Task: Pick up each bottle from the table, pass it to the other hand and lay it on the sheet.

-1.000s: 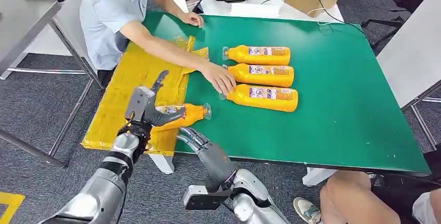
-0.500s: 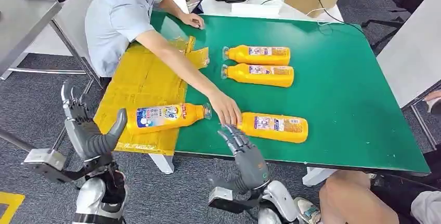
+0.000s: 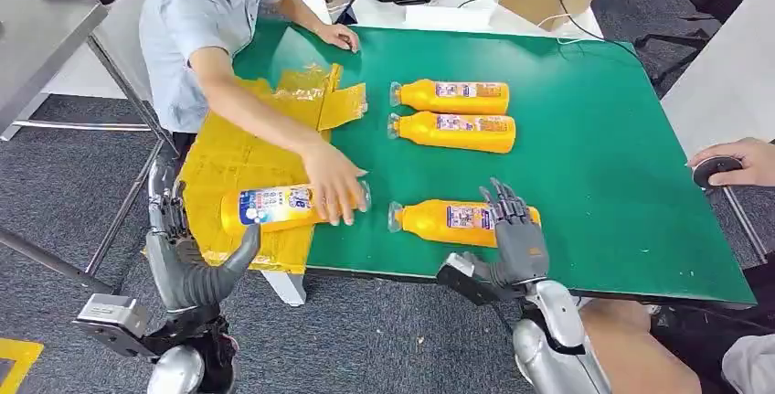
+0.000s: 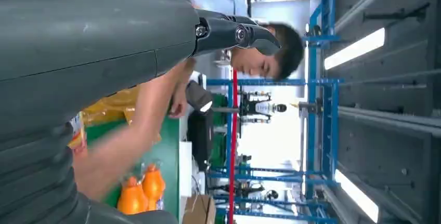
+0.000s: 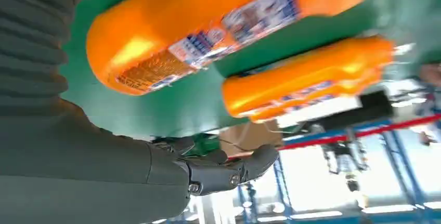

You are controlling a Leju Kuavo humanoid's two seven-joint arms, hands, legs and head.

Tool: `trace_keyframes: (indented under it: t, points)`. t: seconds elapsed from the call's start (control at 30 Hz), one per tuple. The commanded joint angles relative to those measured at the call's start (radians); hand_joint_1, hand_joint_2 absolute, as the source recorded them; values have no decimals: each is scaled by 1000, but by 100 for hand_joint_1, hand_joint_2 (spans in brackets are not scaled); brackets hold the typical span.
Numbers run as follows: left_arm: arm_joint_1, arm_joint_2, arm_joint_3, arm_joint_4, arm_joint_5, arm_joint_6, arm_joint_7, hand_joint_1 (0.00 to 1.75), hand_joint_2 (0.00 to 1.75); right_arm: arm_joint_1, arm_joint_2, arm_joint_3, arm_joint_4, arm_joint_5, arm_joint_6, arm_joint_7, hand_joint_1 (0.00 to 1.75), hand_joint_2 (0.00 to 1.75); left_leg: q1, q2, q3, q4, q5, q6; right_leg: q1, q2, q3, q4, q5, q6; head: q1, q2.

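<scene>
The green matt worktop (image 3: pixel 603 165) carries a crinkled yellow plastic sheet (image 3: pixel 242 138) over its left edge. On the sheet, near the front edge, lies one orange plastic bottle with a blue-and-white label (image 3: pixel 283 207); a person's hand (image 3: pixel 334 195) rests on its neck end. Three more orange bottles lie on their sides on bare green: two (image 3: pixel 454 97) (image 3: pixel 457 131) side by side mid-worktop, and a third orange bottle (image 3: pixel 448 221) near the front edge.

The right robot hand (image 3: pixel 512 234) hovers open over that nearest bottle's base end, fingers spread, holding nothing. The left robot hand (image 3: pixel 187 261) is raised off the front-left corner, open and empty.

The bottles look smooth, glossy and rigid, probably full and fairly heavy, and liable to roll. A wrap around the labelled mid-body seems safest; the narrow neck would tip.
</scene>
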Motion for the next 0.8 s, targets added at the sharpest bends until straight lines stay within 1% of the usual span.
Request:
trace_keyframes:
  t: [0.03,0.1,0.13,0.17,0.2,0.23,0.27,0.3,0.33,0.47,0.57,0.6,0.63,0.67,0.7,0.8]
  points:
    - [-45,28,-38,90,3,16,61,0,175,-169,-8,-71,361,-15,37,28,0,175,0,1,6,-2,-1,-1,0,-1,6,-2,-1,-2,0,0]
    - [-48,29,-33,98,4,22,69,0,175,-188,-8,-73,417,-5,51,46,0,175,0,1,7,-2,-1,-1,1,-1,8,-3,-1,-2,0,0]
    - [-48,29,-32,98,4,24,69,0,175,-191,-8,-73,428,-2,48,49,0,175,0,0,5,-2,-1,-1,0,-1,5,-2,-1,-1,0,0]
    - [-53,33,-33,102,5,22,77,0,175,-206,-9,-69,461,-6,79,52,0,175,0,0,8,-2,-1,-1,1,-2,8,-3,-1,-2,0,0]
    - [-57,34,-35,106,10,16,87,0,175,-214,-10,-67,477,-4,87,59,0,175,0,0,5,-2,-1,-1,1,-1,6,-2,-1,-1,0,0]
    - [-57,34,-35,106,10,16,87,0,175,-214,-10,-67,477,-4,87,59,0,175,0,1,7,-2,-1,-1,1,-1,7,-3,-1,-2,0,0]
    - [-65,39,-39,111,19,1,97,0,175,-239,-15,-58,525,5,119,81,0,175,0,0,4,-2,-1,-1,0,-1,4,-1,-1,-1,0,0]
    - [-68,38,-39,113,19,1,98,0,175,-245,-17,-58,531,6,122,84,0,175,0,0,3,-1,0,0,0,-1,3,-1,-1,-1,0,0]
    - [-68,38,-39,113,19,1,98,0,175,-245,-17,-58,531,6,122,84,0,175,0,0,5,-2,-1,-1,0,-1,5,-2,-1,-1,0,0]
    - [-70,37,-42,109,25,-4,102,0,175,-277,-20,-33,571,61,87,108,0,175,0,0,7,-2,0,-1,1,-2,7,-2,-1,-2,0,0]
    - [-64,36,-42,106,27,-6,102,0,175,-287,-20,-22,571,72,99,104,0,175,0,0,8,-1,0,-1,1,-2,8,-2,-1,-2,0,0]
    - [-61,36,-41,105,27,-6,102,0,175,-289,-19,-20,574,73,109,102,12,175,1,0,8,-2,0,-1,1,-3,9,-3,-1,-2,0,0]
    - [-61,36,-41,105,27,-6,102,0,175,-289,-19,-20,574,73,109,102,12,175,0,0,7,-1,0,-1,1,-2,8,-2,0,-1,0,0]
    - [-58,36,-40,106,30,-8,101,0,175,-289,-19,-17,578,73,122,100,161,175,1,0,9,-2,0,-1,1,-2,9,-3,-1,-2,0,0]
    - [-58,36,-40,106,30,-8,101,0,175,-289,-19,-17,578,73,122,100,175,175,0,1,8,-1,0,-1,0,-1,8,-2,0,-2,0,0]
    - [-52,36,-33,107,39,-16,103,0,175,-304,-30,14,612,98,169,103,175,175,0,0,9,-2,0,-1,1,-2,9,-2,0,-2,0,0]
